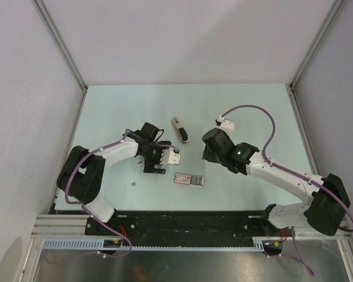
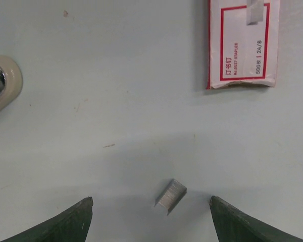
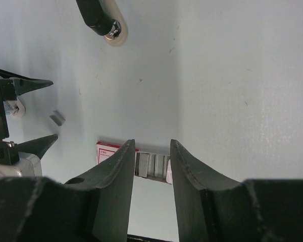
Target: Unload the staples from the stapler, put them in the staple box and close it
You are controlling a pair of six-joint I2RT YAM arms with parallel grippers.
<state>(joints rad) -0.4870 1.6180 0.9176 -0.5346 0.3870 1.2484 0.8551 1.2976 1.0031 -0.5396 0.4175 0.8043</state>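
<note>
Seemingly past unloading: the tiny grey metal strip of staples (image 2: 170,196) lies between the left gripper's (image 2: 150,199) spread, empty fingers, apart from the small dark beige-topped stapler (image 1: 179,130); right gripper (image 3: 151,143) likewise released; next, move the left gripper on low over the table and close it

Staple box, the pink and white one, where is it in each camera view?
Top external: the staple box lies just below centre, between the arms.
Left wrist: staple box at the top right, label facing up.
Right wrist: staple box low centre, partly hidden behind the right gripper.
Shared landmark: the stapler, seen in all three.
</note>
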